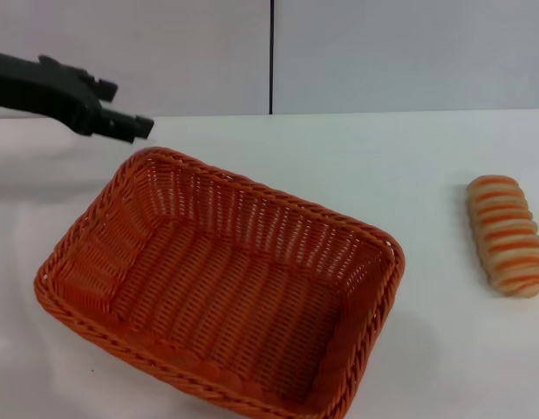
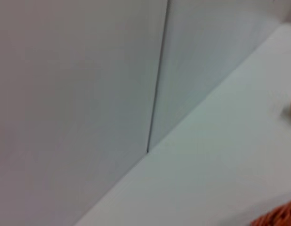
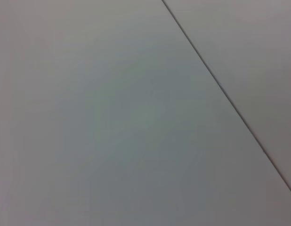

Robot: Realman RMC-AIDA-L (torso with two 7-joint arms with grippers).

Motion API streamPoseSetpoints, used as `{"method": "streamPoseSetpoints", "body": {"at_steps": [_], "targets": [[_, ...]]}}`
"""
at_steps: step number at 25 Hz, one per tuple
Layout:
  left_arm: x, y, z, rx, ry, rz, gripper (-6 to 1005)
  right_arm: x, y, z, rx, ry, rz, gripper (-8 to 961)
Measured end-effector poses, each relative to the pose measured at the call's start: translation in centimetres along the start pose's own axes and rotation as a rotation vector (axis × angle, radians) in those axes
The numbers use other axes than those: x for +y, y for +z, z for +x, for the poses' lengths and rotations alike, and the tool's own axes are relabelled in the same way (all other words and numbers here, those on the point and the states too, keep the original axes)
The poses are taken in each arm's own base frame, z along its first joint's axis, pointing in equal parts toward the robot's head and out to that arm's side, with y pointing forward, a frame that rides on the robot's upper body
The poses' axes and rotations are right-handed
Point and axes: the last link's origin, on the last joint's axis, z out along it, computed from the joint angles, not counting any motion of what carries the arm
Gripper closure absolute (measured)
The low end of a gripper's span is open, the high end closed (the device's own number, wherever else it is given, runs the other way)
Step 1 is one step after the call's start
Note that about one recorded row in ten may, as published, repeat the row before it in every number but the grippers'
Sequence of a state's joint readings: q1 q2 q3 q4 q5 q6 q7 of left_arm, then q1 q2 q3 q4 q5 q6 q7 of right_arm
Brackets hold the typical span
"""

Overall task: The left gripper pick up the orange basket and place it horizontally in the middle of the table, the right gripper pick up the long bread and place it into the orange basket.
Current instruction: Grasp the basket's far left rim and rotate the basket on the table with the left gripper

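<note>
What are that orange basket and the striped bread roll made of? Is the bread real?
The orange basket looks like woven wicker, possibly plastic: even strands, braided rim, uniform colour. The long bread seems a toy, perhaps foam or plastic: its orange stripes are too regular. I can't be sure.

Head view: from above and behind, facing forward and down over the table (image 1: 374,166); takes in the orange basket (image 1: 221,288), the long bread (image 1: 507,234), the left gripper (image 1: 130,127) and the wall (image 1: 383,52).
Left wrist view: close, tilted, facing the wall's dark seam (image 2: 157,80) where it meets the tabletop.
Right wrist view: close on a plain pale surface, probably wall, crossed by one seam.
Shared: the wall seam; a basket rim sliver in the left wrist view's corner.
</note>
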State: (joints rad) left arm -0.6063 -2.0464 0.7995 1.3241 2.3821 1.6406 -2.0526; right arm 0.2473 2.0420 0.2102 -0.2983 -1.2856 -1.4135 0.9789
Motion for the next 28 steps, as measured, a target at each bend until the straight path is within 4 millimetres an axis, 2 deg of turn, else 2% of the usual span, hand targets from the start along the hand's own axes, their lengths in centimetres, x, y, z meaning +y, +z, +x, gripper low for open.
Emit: {"method": "streamPoseSetpoints", "body": {"at_steps": [4,7,9,22,28], "targets": [[0.2,1.4,-0.2,-0.081,0.019,0.005,189,0.0,-0.1,0.1,0.002,0.0,0.003,318],[0.2,1.4,-0.2,-0.081,0.019,0.005,189,0.0,-0.1,0.2,0.005,-0.002,0.006,319],[-0.1,2.6,-0.8,-0.137,0.007,0.012,189,0.0,-0.1,0.2,0.007,-0.002,0.008,319],[0.0,4.0,-1.5,-0.201,0.007,0.01,189,-0.1,-0.4,0.4,0.01,0.0,0.017,317],[0.4,5.2,-1.5,-0.224,0.026,-0.009,189,-0.2,-0.5,0.3,0.002,0.025,0.024,319]]}}
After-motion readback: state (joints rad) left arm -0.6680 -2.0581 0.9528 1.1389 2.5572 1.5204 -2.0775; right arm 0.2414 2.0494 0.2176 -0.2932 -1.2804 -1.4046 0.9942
